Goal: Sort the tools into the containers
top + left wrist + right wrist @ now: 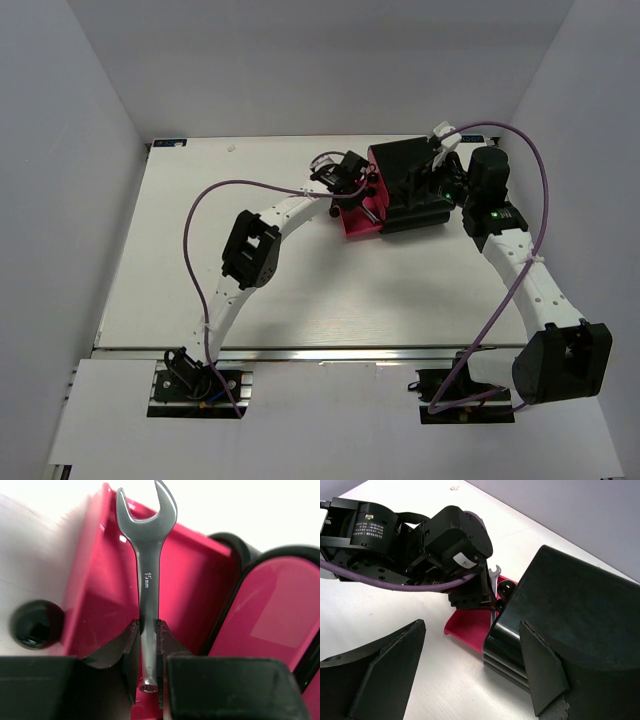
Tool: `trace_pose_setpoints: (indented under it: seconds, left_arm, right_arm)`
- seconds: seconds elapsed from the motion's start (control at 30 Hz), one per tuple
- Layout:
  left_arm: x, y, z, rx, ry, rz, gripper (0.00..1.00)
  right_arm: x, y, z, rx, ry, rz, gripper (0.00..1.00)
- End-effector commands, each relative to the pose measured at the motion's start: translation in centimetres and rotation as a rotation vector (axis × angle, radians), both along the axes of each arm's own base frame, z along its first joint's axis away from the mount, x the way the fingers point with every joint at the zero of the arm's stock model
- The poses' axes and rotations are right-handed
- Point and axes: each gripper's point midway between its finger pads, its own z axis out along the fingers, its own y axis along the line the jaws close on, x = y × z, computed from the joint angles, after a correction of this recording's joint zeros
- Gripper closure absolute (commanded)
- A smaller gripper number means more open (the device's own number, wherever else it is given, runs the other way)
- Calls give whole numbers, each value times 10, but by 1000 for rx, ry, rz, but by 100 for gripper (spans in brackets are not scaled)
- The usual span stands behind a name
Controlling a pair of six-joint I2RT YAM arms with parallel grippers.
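White table (180, 280) all around. The left gripper (148, 627) pinches a silver wrench (148, 555) just over the open pink drawer (95, 580), so it is not dropped in yet. Next comes the black box (580, 610), with the right gripper (472, 630) spread wide beside it. I see no other tools lying out.

wrench (148, 570) silver | drawer (95, 565) pink-red | knob (36, 624) glossy black | cabinet (580, 605) black | cable (395, 585) purple
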Motion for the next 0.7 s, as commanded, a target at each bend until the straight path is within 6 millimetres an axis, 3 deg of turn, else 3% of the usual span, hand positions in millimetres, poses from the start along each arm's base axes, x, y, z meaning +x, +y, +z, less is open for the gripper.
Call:
trace_pose_setpoints:
  seconds: [0.0,0.1,0.13,0.23,0.27,0.37,0.47,0.67]
  left_arm:
    - [0,-24,35,-82,-57,-25,100]
    - [-2,-32,34,-100,-57,-43,99]
    - [-2,-33,35,-104,-59,-46,88]
    - [-2,-35,43,-110,-77,-56,77]
    - [-1,-33,46,-107,-83,-56,64]
    - [1,-30,61,-83,-125,-73,51]
    - [0,-20,74,-38,-148,-78,44]
    - [-3,10,107,44,-220,-77,42]
  right_arm:
    - [-4,-3,9,3,-36,-5,19]
    - [-5,-3,8,2,-34,-5,19]
    - [-5,-3,8,2,-34,-5,19]
    - [-5,-3,7,0,-35,-3,19]
    - [-5,-2,7,-1,-36,-1,19]
    - [-6,-2,7,2,-33,5,19]
    - [-6,-1,7,3,-30,9,19]
    - [-7,0,5,2,-30,19,19]
